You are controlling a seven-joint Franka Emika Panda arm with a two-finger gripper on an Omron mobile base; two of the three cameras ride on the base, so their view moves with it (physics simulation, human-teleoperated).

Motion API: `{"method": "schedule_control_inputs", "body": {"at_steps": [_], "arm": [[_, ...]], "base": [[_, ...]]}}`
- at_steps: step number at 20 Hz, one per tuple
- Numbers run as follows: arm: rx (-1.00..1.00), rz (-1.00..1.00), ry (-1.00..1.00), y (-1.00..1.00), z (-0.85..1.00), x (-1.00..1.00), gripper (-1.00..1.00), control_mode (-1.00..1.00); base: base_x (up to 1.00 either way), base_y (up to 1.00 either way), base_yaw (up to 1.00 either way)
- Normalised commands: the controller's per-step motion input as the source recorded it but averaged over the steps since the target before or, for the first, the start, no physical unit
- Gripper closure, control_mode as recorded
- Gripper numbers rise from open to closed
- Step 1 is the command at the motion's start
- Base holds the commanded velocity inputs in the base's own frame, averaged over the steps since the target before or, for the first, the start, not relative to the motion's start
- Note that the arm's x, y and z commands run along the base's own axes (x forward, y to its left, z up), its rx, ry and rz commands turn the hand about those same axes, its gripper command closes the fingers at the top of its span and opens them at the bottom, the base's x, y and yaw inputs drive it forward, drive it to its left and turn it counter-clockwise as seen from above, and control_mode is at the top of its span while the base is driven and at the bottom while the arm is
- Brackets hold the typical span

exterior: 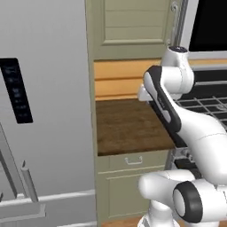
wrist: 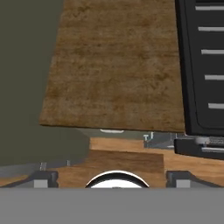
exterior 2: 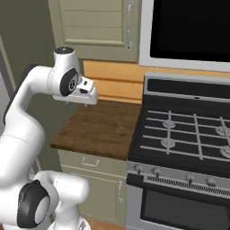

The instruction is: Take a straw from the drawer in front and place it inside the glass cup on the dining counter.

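**Drawer shut, straw out of sight**

Kitchen cabinetry in sage green frames a dark wood table (exterior: 133, 126) between the grey fridge (exterior: 44, 111) and the stove (exterior 2: 188, 130). Just below the table's front edge sits the drawer (exterior: 133, 160), closed — its small silver handle (exterior: 133, 160) untouched. Above the table hangs the gripper (exterior 2: 85, 99); its jaws are spread. Presumably the straw lies inside the drawer. Risk: that slim handle could slip from the jaws mid-pull.

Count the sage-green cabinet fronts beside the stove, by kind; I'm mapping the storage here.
Drawer: 1
Upper cabinet door: 1
Lower cabinet door: 1
Total: 3
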Motion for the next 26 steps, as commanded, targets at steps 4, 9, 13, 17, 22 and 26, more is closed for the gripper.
{"method": "schedule_control_inputs", "body": {"at_steps": [4,9,13,17,22,26], "arm": [[0.0,0.0,0.0,0.0,0.0,0.0,-1.0,1.0],[0.0,0.0,0.0,0.0,0.0,0.0,-1.0,1.0],[0.0,0.0,0.0,0.0,0.0,0.0,-1.0,1.0],[0.0,0.0,0.0,0.0,0.0,0.0,-1.0,1.0],[0.0,0.0,0.0,0.0,0.0,0.0,-1.0,1.0],[0.0,0.0,0.0,0.0,0.0,0.0,-1.0,1.0]], "base": [[0.45,-0.63,0.6],[0.33,-0.65,0.63],[0.02,-0.68,0.65],[-0.37,-0.46,0.59],[-0.48,-0.58,0.46],[-0.55,-0.58,0.39]]}}
